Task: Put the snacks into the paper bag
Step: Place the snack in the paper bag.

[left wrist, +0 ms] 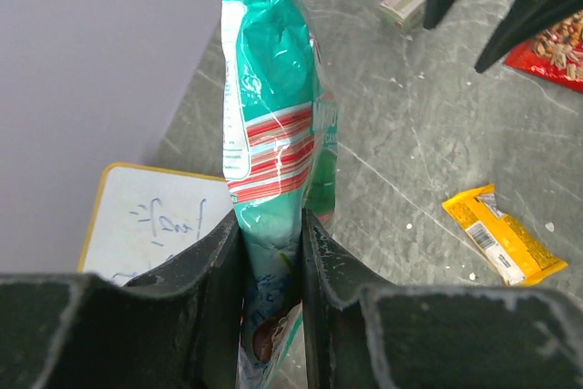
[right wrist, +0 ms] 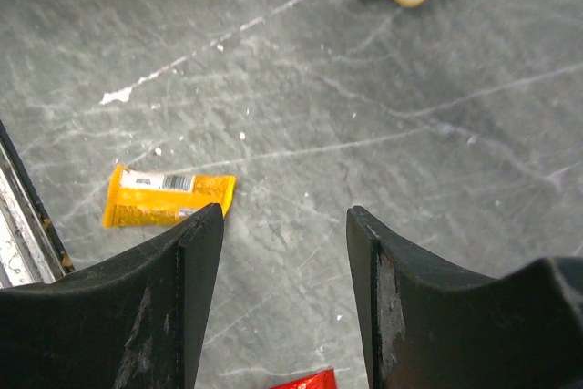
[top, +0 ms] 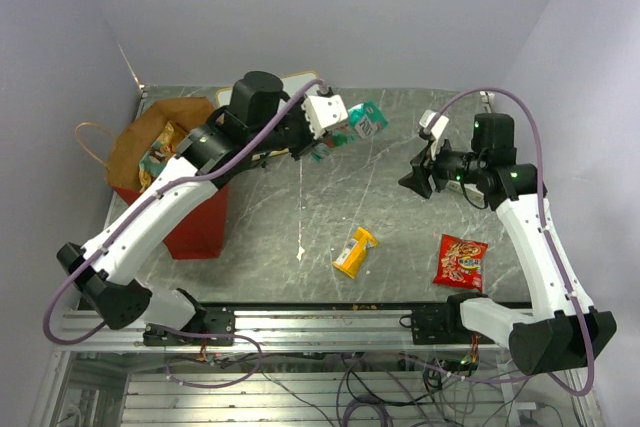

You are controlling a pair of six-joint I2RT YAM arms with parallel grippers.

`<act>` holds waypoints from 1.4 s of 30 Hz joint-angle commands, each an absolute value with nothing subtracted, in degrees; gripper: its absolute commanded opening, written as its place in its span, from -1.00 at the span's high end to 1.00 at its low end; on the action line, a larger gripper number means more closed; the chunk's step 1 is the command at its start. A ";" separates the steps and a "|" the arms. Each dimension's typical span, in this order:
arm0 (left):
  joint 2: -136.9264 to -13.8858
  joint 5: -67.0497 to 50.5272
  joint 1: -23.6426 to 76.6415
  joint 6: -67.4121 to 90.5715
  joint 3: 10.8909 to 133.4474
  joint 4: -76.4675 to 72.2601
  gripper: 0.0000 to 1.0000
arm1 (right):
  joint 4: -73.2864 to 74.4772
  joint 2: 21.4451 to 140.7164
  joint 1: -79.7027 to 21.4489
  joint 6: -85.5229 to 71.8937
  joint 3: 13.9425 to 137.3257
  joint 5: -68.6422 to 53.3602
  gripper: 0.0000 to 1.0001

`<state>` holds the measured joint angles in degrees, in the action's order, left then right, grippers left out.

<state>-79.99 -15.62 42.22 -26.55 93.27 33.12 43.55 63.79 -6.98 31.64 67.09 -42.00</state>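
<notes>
- Plainly, the left tool (left wrist: 271, 230) is closed partway on the teal-white candy bag (left wrist: 273, 107); both fingers (left wrist: 219, 252) press its lower part and the rest of the bag sticks out beyond the tips.
- From above, that bag (top: 366, 120) is held up over the far middle of the counter (top: 280, 207), clear of the surface.
- The right tool (right wrist: 282, 234) stands open with nothing between its jaws, held over bare counter at the right side.
- The paper bag (top: 200, 222) stands at the far left, red outside and brown inside, mouth open, with what looks like a few packets already in it.
- A yellow pack (top: 354, 252) lies flat near the front middle, well apart from both tools.
- A red packet (top: 461, 260) lies flat at the front right, beside the right arm.
- The white board (left wrist: 146, 225) with a yellow edge lies by the back wall, just beside the left tool.
</notes>
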 commanded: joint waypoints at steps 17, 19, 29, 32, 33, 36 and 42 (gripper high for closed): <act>-66.28 -0.17 22.44 -23.81 104.49 41.93 0.86 | 32.58 67.74 -7.07 34.50 53.98 -39.26 -0.14; -65.57 4.37 21.16 -24.07 105.58 43.35 0.86 | 31.78 66.77 -7.06 34.26 52.96 -39.07 -0.14; -63.07 13.09 15.06 -23.17 101.71 52.40 0.86 | 31.45 66.60 -6.87 33.97 52.03 -37.55 -0.14; -61.72 12.66 12.88 -23.04 97.83 54.05 0.86 | 31.22 66.39 -6.62 33.84 51.75 -37.44 -0.14; -61.46 13.84 12.45 -23.22 96.54 54.41 0.86 | 31.05 66.29 -6.58 33.77 51.64 -37.48 -0.13; -61.58 17.43 11.98 -24.21 92.54 54.83 0.86 | 31.25 66.46 -6.48 33.84 51.46 -37.63 -0.14; -63.89 19.87 11.16 -24.62 86.88 54.50 0.86 | 31.43 66.49 -6.49 34.01 51.25 -37.62 -0.14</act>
